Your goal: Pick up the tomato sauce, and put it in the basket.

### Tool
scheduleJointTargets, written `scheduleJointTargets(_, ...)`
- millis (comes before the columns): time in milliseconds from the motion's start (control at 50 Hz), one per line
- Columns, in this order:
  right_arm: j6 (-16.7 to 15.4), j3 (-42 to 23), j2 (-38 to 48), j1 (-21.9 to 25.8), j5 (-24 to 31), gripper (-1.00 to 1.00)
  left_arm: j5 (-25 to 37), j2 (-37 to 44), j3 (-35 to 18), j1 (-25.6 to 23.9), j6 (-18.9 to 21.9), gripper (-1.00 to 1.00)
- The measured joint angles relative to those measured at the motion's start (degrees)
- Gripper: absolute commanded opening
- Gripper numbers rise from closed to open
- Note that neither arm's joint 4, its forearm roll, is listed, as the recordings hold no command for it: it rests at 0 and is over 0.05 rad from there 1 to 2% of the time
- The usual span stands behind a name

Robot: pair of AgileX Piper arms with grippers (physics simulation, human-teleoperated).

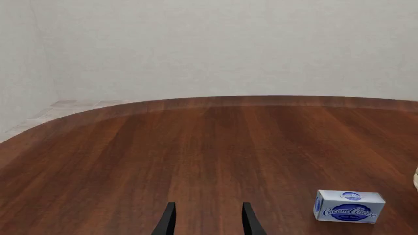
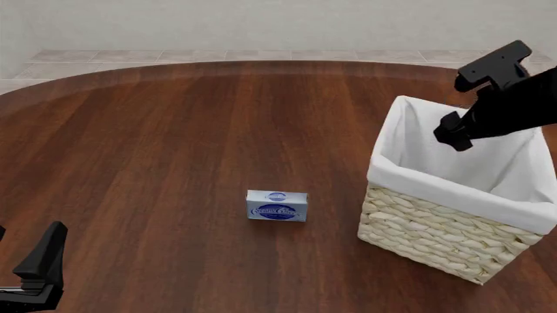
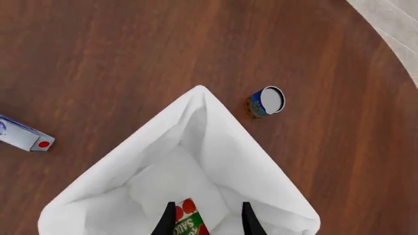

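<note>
The right pincer [image 3: 204, 220] is hanging over the basket [image 2: 418, 225], and in its wrist view the tomato sauce [image 3: 187, 221] is showing between the two dark fingers, green label with red tomatoes up, above the white lining. Whether the fingers are actually pressing on the can or standing just clear of it, I cannot tell, though the tips are in view. The can is either held above the basket's floor or already lying on it; that I cannot tell either.

It is looking like a small, stiff metal can, probably fairly heavy for its size, with a smooth label that could slip; taking it across the round side, near the middle, seems safest.

The basket's mouth is wide, so there is room to lift straight up. A second small can [image 3: 267, 102] is standing on the table [image 2: 174, 130] just beyond one corner of the basket, and a cream cheese box [image 2: 276, 205] is lying a short way off. The left pincer [image 1: 206, 218] is waiting low and well apart, fingers spread and holding nothing.
</note>
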Motion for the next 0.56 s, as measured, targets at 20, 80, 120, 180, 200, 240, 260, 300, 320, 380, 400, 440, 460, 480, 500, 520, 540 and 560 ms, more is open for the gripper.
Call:
scheduleJointTargets(20,-0.1,-0.2,-0.1,0.0,0.2,1.0,0.0,0.0,0.0,0.0,0.0,1.0)
scheduleJointTargets(80,-0.4,-0.8,-0.4,0.0,0.7,1.0,0.0,0.0,0.0,0.0,0.0,1.0)
scheduleJointTargets(120,-0.6,-1.1,-0.6,0.0,0.9,1.0,0.0,0.0,0.0,0.0,0.0,1.0)
scheduleJointTargets(180,-0.9,-1.5,-1.0,0.1,1.3,1.0,0.0,0.0,0.0,0.0,0.0,1.0)
scheduleJointTargets(200,-1.0,-1.7,-1.1,0.1,1.4,1.0,0.0,0.0,0.0,0.0,0.0,1.0)
scheduleJointTargets(240,-1.1,-1.9,-1.3,0.1,1.6,1.0,0.0,0.0,0.0,0.0,0.0,1.0)
scheduleJointTargets(260,-1.2,-2.0,-1.4,0.1,1.7,1.0,0.0,0.0,0.0,0.0,0.0,1.0)
scheduleJointTargets(300,-1.4,-2.3,-1.7,0.1,1.9,1.0,0.0,0.0,0.0,0.0,0.0,1.0)
scheduleJointTargets(320,-1.5,-2.4,-1.8,0.1,2.0,1.0,0.0,0.0,0.0,0.0,0.0,1.0)
scheduleJointTargets(380,-1.7,-2.8,-2.2,0.1,2.3,1.0,0.0,0.0,0.0,0.0,0.0,1.0)
scheduleJointTargets(400,-1.8,-2.9,-2.3,0.1,2.4,1.0,0.0,0.0,0.0,0.0,0.0,1.0)
scheduleJointTargets(440,-2.0,-3.2,-2.6,0.2,2.5,1.0,0.0,0.0,0.0,0.0,0.0,1.0)
scheduleJointTargets(460,-2.0,-3.3,-2.8,0.2,2.6,1.0,0.0,0.0,0.0,0.0,0.0,1.0)
scheduleJointTargets(480,-2.1,-3.4,-2.9,0.2,2.7,1.0,0.0,0.0,0.0,0.0,0.0,1.0)
scheduleJointTargets(500,-2.2,-3.6,-3.1,0.3,2.8,1.0,0.0,0.0,0.0,0.0,0.0,1.0)
scheduleJointTargets(520,-2.2,-3.7,-3.2,0.3,2.8,1.0,0.0,0.0,0.0,0.0,0.0,1.0)
scheduleJointTargets(540,-2.3,-3.8,-3.3,0.3,2.9,1.0,0.0,0.0,0.0,0.0,0.0,1.0)
scheduleJointTargets(560,-2.4,-3.9,-3.5,0.3,3.0,1.0,0.0,0.0,0.0,0.0,0.0,1.0)
